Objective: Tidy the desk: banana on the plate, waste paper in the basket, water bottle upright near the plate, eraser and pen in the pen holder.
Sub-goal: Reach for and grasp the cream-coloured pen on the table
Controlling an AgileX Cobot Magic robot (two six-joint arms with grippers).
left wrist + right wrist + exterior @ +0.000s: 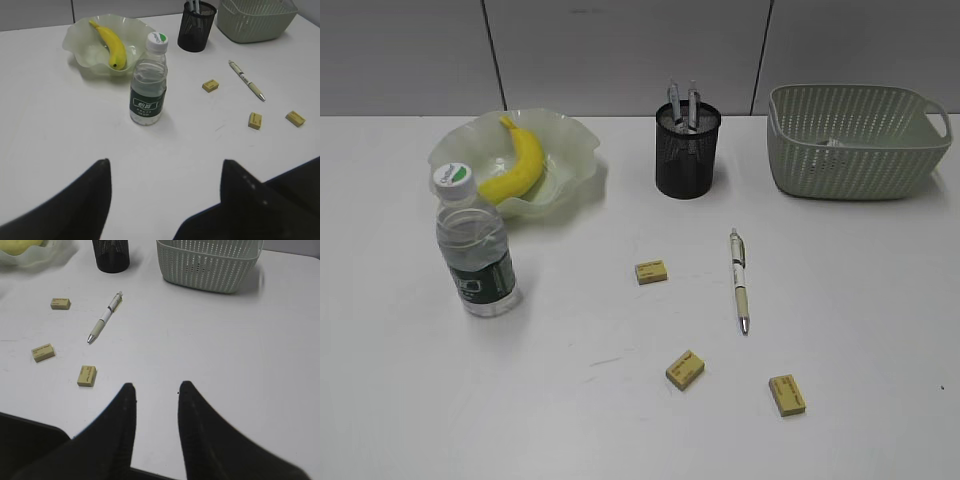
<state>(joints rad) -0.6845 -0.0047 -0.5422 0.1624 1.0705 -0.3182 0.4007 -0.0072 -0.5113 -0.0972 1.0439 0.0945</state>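
From the right arm's wrist, the black right gripper (156,390) hangs over the bare white desk (240,350), its two fingers parted with nothing between them. Ahead to its left lie three small yellow rectangular erasers (87,375), well apart from one another, and a white click pen (105,317) lying slantwise. Beyond stand the black mesh pen holder (111,255) and the pale sage-green perforated plastic basket (208,264)

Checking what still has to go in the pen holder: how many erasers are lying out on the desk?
3 small yellow rectangular erasers: one left of the white pen, one nearer the front, one front right. The black mesh pen holder could hide more.
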